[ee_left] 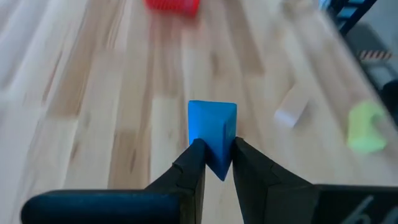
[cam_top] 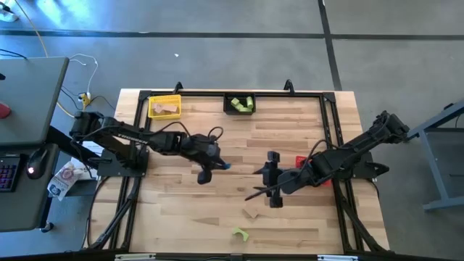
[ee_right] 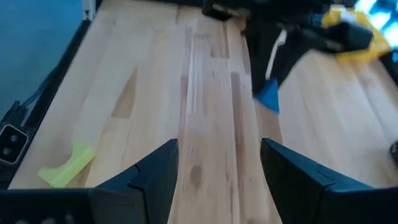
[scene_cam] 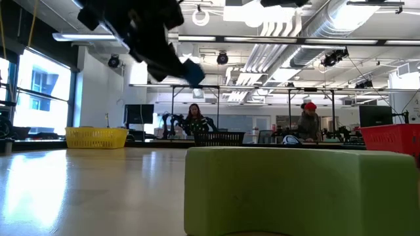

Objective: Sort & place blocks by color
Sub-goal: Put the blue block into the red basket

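Observation:
My left gripper (cam_top: 216, 169) hangs over the middle of the table, shut on a blue wedge-shaped block (ee_left: 211, 127) that also shows in the low view as the blue block (scene_cam: 192, 71), high above the tabletop. My right gripper (cam_top: 262, 183) is open to its right, above bare wood; in its wrist view the right gripper (ee_right: 217, 168) has nothing between its fingers. A tan block (cam_top: 251, 213) and a green arch block (cam_top: 240, 233) lie flat near the table's near edge. The green block (scene_cam: 295, 190) fills the low view's foreground. My left gripper pinches the blue block between its two fingers, on the narrow end nearest the fingers (ee_left: 216, 160). The wider end juts out past the fingertips. The fingers slant down from the table's left. The block is lifted clear of the table.
A yellow bin (cam_top: 164, 106) with tan blocks and a black bin (cam_top: 239, 104) with green blocks stand at the far edge. A red bin (cam_top: 302, 161) sits half under my right arm. Dark frame rails run along the table's sides. People are in the room beyond the table.

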